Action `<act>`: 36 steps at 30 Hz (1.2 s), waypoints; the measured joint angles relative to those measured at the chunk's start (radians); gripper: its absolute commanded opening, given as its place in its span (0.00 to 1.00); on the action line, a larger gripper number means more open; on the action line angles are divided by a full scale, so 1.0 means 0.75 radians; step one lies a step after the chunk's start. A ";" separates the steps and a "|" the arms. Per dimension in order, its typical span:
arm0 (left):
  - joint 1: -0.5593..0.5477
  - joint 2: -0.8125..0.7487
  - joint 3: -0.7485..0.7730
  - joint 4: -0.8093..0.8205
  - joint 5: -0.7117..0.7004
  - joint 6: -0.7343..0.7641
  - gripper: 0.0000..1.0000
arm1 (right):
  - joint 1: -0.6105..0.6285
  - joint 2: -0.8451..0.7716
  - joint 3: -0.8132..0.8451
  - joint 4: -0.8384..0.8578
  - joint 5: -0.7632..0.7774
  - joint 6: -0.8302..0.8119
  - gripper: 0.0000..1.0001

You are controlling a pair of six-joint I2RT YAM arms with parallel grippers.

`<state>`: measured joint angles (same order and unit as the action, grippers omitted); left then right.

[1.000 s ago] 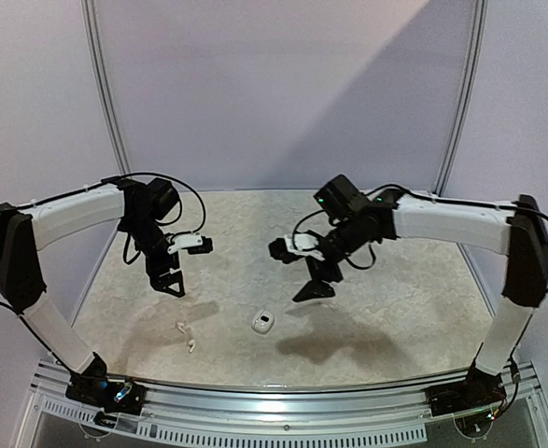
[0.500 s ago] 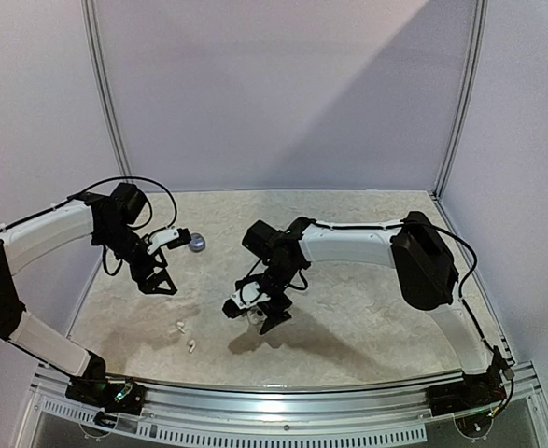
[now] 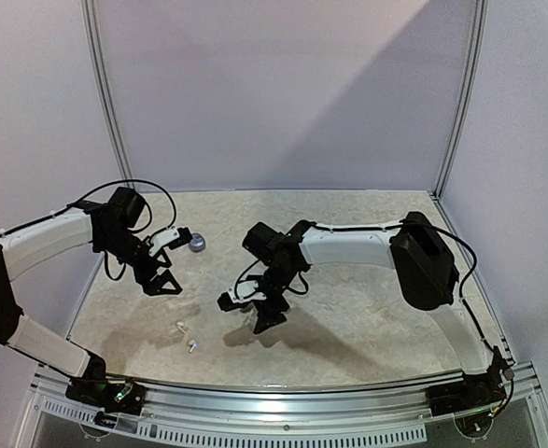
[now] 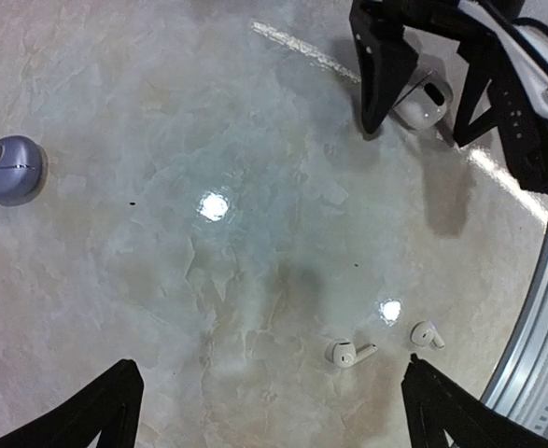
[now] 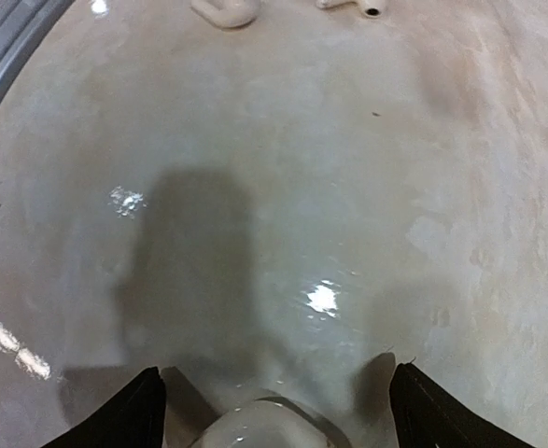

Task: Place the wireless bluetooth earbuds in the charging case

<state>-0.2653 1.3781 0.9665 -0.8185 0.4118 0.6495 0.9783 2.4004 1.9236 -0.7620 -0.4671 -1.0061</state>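
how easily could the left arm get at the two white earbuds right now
Probably yes: the left claw hovers open near the white earbuds with nothing in between, and the right claw is off at the white charging case.

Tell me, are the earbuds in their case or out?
Out. Both earbuds lie bare on the table, apart from the white case.

Two earbuds point(image 4: 348, 353) side by side on table point(image 3: 367, 308), near front edge. Charging case point(image 4: 421, 101) to their right, between right gripper point(image 5: 274, 387) fingers. Second case point(image 4: 7, 168) farther back, on left side.
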 measured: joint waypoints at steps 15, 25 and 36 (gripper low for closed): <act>0.000 -0.173 -0.035 -0.060 -0.056 -0.051 0.99 | -0.012 -0.241 -0.452 0.411 0.141 0.644 0.80; 0.000 -0.192 -0.041 -0.074 -0.044 -0.100 0.99 | 0.030 -0.299 -0.565 0.574 0.254 0.842 0.58; 0.001 -0.374 -0.107 0.143 0.131 -0.494 0.86 | 0.090 -0.313 -0.598 0.656 0.437 0.875 0.31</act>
<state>-0.2649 1.0977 0.8864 -0.7109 0.5098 0.2787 1.0454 2.1658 1.4754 -0.2699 -0.1390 -0.3500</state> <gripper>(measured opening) 0.897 0.454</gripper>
